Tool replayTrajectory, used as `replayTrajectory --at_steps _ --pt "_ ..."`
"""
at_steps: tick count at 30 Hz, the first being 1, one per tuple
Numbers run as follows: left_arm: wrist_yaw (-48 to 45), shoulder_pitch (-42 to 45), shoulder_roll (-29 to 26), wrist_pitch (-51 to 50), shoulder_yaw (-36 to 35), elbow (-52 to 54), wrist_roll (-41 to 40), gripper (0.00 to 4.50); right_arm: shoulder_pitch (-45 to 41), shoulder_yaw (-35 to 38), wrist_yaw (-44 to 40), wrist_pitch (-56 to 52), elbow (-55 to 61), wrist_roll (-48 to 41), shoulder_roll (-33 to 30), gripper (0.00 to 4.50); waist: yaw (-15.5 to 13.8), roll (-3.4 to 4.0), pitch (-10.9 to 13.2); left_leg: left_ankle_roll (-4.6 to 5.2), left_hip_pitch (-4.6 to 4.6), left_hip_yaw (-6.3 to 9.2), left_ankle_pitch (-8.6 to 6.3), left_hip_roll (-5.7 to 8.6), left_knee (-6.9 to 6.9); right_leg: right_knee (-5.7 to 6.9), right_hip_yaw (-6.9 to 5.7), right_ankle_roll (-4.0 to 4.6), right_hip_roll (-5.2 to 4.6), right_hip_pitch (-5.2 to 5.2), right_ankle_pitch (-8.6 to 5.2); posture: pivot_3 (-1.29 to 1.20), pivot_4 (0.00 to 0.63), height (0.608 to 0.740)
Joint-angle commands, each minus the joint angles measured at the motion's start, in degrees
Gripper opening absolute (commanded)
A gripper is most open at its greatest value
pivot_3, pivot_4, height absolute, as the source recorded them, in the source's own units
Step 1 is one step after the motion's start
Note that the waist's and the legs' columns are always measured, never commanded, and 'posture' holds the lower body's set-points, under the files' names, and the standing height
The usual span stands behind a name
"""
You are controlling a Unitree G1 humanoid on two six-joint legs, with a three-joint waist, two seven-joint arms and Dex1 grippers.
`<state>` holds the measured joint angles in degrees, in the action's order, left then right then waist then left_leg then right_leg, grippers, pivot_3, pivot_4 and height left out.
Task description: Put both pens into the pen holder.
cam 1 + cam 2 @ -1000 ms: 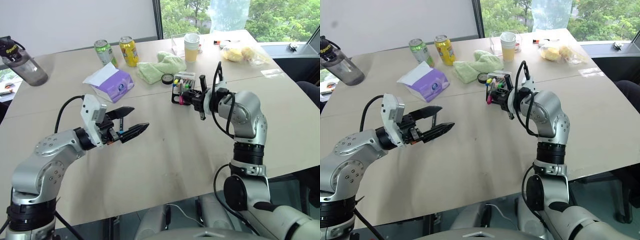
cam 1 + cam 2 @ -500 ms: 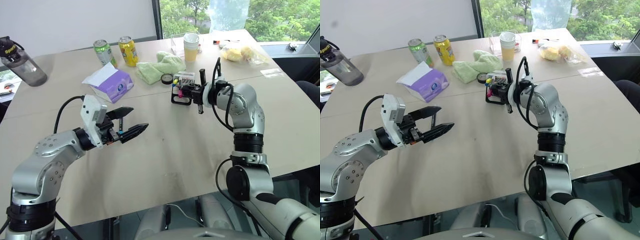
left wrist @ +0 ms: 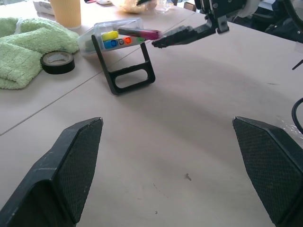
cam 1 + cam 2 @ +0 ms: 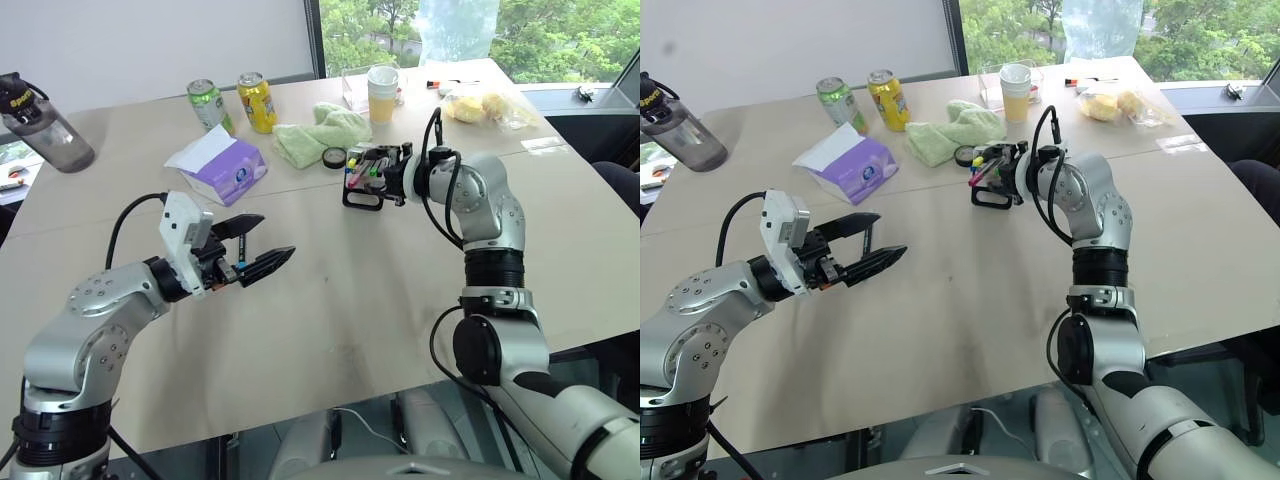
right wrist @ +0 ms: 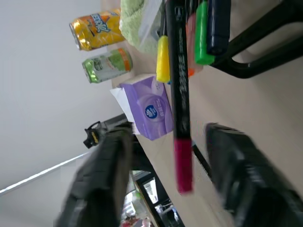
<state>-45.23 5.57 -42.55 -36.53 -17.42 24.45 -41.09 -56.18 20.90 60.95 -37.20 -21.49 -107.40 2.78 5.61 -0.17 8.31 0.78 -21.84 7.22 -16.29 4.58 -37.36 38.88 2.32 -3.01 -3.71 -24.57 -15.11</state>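
Note:
The pen holder (image 4: 362, 199), a black wire stand with a clear top tray, stands mid-table. A pen with pink ends (image 3: 142, 33) lies across its tray, one pink end sticking out toward my right gripper (image 4: 381, 175). In the right wrist view that pen (image 5: 180, 94) runs between the two spread fingers and neither touches it; the gripper is open. A blue end (image 3: 110, 44) sits in the tray beside yellow and orange ones; I cannot tell whether it is the other pen. My left gripper (image 4: 277, 236) hovers open and empty over the table, well short of the holder.
A purple tissue box (image 4: 220, 165), a green cloth (image 4: 322, 132) and a tape roll (image 4: 335, 157) lie behind and left of the holder. Two cans (image 4: 258, 100), a paper cup (image 4: 383, 92) and a bottle (image 4: 40, 120) stand farther back.
My right gripper has carried the pink-ended pen forward to the holder and its fingers have opened, leaving the pen on the tray. The left arm has stayed still.

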Motion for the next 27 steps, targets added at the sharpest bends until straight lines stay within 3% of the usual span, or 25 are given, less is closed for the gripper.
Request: replayTrajectory --at_steps 1,7,13,15,18,22,27 --pt "0.05 -0.11 -0.22 1.27 -0.69 1.8 0.08 4.5 -2.81 0.59 -2.06 -0.05 0.53 0.33 0.02 4.46 0.01 0.0 0.0 0.0 0.0 0.0 0.0 0.0 0.0 0.0 0.0 0.0 0.0 0.0 0.0 0.0 0.15 0.74" --pt "0.18 -0.4 -0.04 1.47 -0.82 1.89 0.22 4.5 -2.75 0.15 -3.61 -2.47 1.9 0.24 -0.1 4.46 -0.03 0.0 0.0 0.0 -0.01 0.01 0.0 -0.01 0.0 0.0 0.0 0.0 -0.01 0.0 0.0 0.0 0.15 0.74" --pt "1.44 -1.25 0.79 2.12 -1.29 1.6 0.65 4.5 1.34 -7.97 -19.24 -19.78 8.53 3.37 -7.58 4.46 -0.18 0.0 0.0 0.02 -0.04 0.02 -0.01 -0.01 0.0 -0.02 0.02 0.0 -0.02 0.0 0.0 0.0 0.15 0.74" --pt "2.41 -0.56 1.88 1.45 -1.94 0.76 -0.88 4.5 2.42 -10.89 -27.87 -25.86 12.73 5.11 -11.92 4.46 -0.24 0.0 0.0 0.02 -0.07 0.05 -0.01 -0.01 -0.01 -0.03 0.01 0.0 -0.03 0.0 0.0 0.0 0.15 0.74" --pt "2.96 -0.54 2.18 1.48 -1.22 -0.94 0.58 4.5 3.87 -17.81 -45.48 -29.11 20.68 18.84 -20.8 4.46 -0.39 -0.01 -0.01 0.04 -0.08 0.02 -0.02 -0.02 -0.03 -0.04 -0.03 0.0 -0.01 0.0 0.0 0.0 0.15 0.74" --pt "7.01 -0.07 2.94 1.2 0.2 -3.36 4.18 4.5 8.59 -29.65 -74.44 -22.01 32.91 38.96 -34.28 4.46 -1.04 -0.04 -0.02 0.1 -0.08 0.01 -0.06 -0.01 -0.06 -0.07 -0.13 -0.02 0.02 0.02 -0.01 0.0 0.15 0.74" --pt "12.34 0.96 4.44 0.45 1.49 -5.51 8.01 4.5 15.83 -34.81 -96.95 -8.39 38.7 55.14 -43.6 4.46 -2.14 -0.1 -0.01 0.08 -0.09 -0.05 -0.07 -0.08 -0.1 -0.07 -0.06 -0.03 0.0 0.01 -0.01 0.0 0.15 0.74"
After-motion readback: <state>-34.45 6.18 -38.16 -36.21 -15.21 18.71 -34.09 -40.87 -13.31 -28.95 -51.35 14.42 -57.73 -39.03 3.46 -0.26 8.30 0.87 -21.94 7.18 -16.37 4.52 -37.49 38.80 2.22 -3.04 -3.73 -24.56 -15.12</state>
